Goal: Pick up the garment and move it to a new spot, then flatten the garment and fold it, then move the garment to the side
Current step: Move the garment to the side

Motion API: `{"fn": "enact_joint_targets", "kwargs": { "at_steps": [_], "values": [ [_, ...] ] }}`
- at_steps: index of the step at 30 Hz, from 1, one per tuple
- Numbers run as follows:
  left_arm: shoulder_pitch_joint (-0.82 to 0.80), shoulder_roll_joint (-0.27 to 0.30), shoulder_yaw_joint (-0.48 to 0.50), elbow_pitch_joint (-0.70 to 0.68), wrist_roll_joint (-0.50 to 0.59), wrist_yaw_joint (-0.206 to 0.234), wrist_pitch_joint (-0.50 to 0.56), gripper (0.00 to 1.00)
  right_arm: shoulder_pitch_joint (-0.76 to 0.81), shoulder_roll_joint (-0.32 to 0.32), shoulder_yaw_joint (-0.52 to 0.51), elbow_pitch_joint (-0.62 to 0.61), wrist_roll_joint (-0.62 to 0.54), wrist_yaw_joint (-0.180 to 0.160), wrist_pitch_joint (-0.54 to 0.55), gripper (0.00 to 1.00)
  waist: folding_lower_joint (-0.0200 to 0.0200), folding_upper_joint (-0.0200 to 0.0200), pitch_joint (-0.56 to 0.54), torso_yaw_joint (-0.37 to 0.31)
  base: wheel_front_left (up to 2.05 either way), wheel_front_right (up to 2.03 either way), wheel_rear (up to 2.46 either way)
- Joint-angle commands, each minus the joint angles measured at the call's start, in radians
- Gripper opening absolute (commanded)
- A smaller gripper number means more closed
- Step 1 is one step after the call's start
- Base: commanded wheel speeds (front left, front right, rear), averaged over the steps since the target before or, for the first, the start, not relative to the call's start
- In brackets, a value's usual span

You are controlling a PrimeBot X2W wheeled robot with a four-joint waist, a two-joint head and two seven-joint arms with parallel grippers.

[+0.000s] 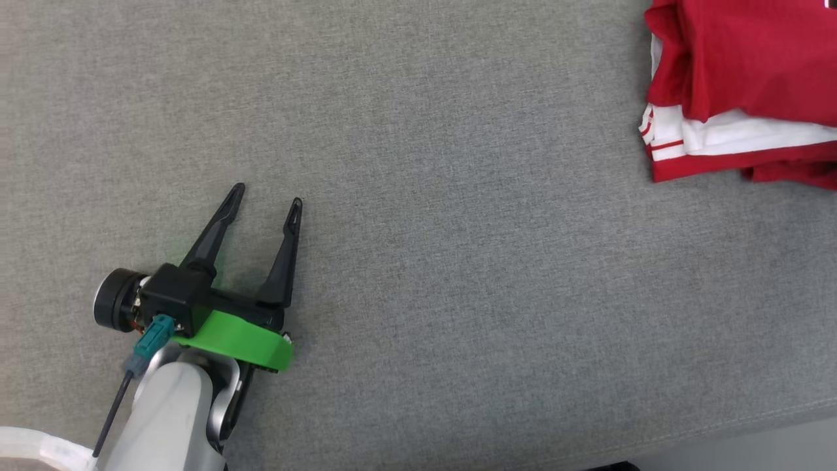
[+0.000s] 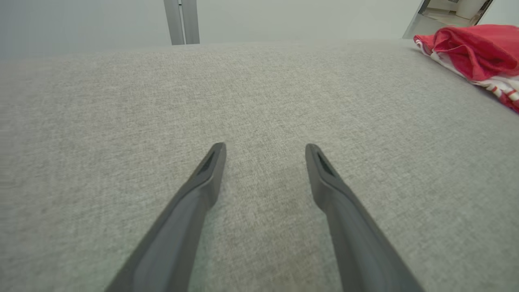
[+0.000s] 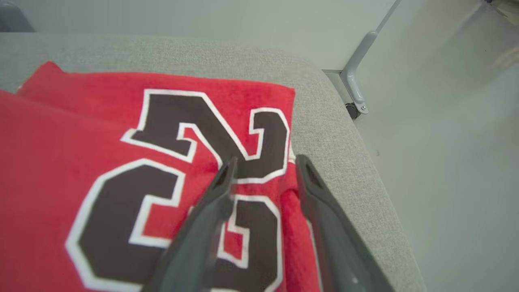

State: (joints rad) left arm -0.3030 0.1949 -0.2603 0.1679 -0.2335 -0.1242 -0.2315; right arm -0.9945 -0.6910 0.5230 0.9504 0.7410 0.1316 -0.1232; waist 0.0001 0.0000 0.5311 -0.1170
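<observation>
**Jersey folded and parked at the side; little seems left**

The red jersey (image 1: 739, 85) lies folded in a compact stack at the far right corner of the grey cushion (image 1: 458, 275). White trim shows along its near edge, and the big dark number faces up. The right gripper (image 3: 267, 159) hangs just over it near the cushion's edge. Its jaws are partly apart, with a small ridge of cloth between them that isn't visibly pinched. The left gripper (image 1: 268, 194) is well away over bare grey fabric, jaws spread wide and holding nothing. By my reckoning the moving, flattening and folding are done, and the shift to the side looks finished too. Only drawing the right arm clear seems to remain.
</observation>
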Motion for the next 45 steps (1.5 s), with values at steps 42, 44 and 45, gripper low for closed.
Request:
{"fn": "enact_joint_targets", "kwargs": {
  "at_steps": [42,44,45],
  "values": [
    [0.367,-0.040,0.278,-0.011,-0.091,0.059,-0.032,1.00,0.764,0.345,-0.303,-0.628,-0.257,-0.001,-0.142,1.00,-0.0001,0.0000,-0.558,0.082,0.00,0.00,0.00],
    [0.371,-0.045,0.278,-0.001,-0.081,0.051,-0.032,1.00,0.781,0.351,-0.310,-0.630,-0.268,-0.001,-0.142,1.00,-0.0001,0.0000,-0.560,0.083,0.00,0.00,0.00],
    [0.372,-0.048,0.281,0.002,-0.075,0.048,-0.032,1.00,0.787,0.355,-0.312,-0.633,-0.272,-0.001,-0.142,1.00,-0.0001,0.0000,-0.559,0.083,0.00,0.00,0.00]
  ]
}}
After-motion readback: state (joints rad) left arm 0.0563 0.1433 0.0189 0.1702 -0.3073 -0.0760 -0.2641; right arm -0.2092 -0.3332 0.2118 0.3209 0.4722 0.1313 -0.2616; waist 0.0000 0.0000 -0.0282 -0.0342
